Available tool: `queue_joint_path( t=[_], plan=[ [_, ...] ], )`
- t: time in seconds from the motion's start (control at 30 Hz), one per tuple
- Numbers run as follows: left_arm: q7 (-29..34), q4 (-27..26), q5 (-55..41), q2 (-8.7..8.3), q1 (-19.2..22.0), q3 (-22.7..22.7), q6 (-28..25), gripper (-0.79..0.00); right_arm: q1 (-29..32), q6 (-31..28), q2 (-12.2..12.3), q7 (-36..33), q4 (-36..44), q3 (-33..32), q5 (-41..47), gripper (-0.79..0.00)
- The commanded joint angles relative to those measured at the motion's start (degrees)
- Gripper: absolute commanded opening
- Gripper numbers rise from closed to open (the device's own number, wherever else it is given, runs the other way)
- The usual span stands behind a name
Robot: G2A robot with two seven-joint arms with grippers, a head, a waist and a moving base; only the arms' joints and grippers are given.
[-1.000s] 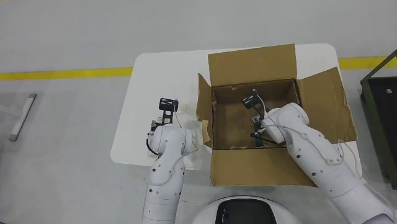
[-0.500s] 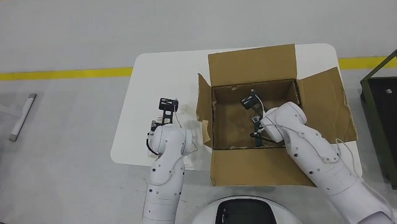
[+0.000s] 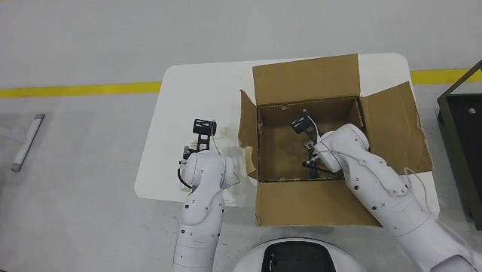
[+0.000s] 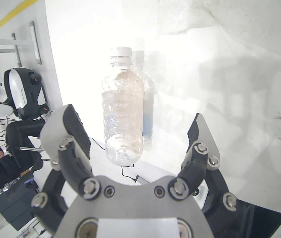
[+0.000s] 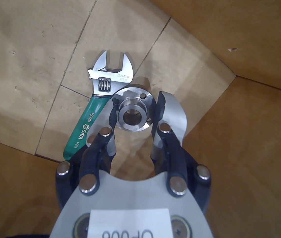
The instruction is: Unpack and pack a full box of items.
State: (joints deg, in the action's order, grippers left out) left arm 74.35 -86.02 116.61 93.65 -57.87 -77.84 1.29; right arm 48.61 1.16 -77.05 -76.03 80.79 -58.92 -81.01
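Although the table [image 3: 188,99] bears the load soundly, hazards are noted on each item it carries.

Cardboard box [image 3: 305,80]: it stands open at centre right of the top view, with the right arm down inside. The walls stand close about the wrist, so a lift off the vertical could catch one and drag the box.

Clear plastic bottle [image 4: 123,110]: it lies on the table at the centre of the left wrist view, between the spread fingers of the left gripper [image 4: 133,115], which is released and touches nothing. The bottle looks round and light, so it may roll away if one finger meets it first.

Green-handled wrench [image 5: 95,105]: it lies flat on the box floor, left of centre in the right wrist view, its head against the fitting. It may be dragged along on a lift.

Flanged metal fitting [image 5: 132,113]: the right gripper [image 5: 136,108] is closing on its rim. Judged smooth and heavy for so narrow a hold, it may twist free and drop onto the wrench.
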Motion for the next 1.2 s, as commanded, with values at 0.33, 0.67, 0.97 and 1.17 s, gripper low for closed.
queue_joint_path(
  t=[0.33,0.67,0.97,1.17],
  plan=[
    [0.0,0.0,0.0,0.00,0.0,0.0,0.0,0.000,1.3,0.4,0.0,1.8,4.2,-3.7,4.0,-0.785],
    [0.0,0.0,0.0,0.00,0.0,0.0,0.0,0.000,11.0,-7.1,0.9,15.4,14.9,-21.9,42.0,-0.785],
    [0.0,0.0,0.0,0.00,0.0,0.0,0.0,0.000,14.4,-16.6,1.6,17.7,9.6,-27.6,65.3,-0.785],
    [0.0,0.0,0.0,0.00,0.0,0.0,0.0,0.000,14.2,-16.6,1.7,17.5,9.1,-27.4,65.4,-0.785]
  ],
)
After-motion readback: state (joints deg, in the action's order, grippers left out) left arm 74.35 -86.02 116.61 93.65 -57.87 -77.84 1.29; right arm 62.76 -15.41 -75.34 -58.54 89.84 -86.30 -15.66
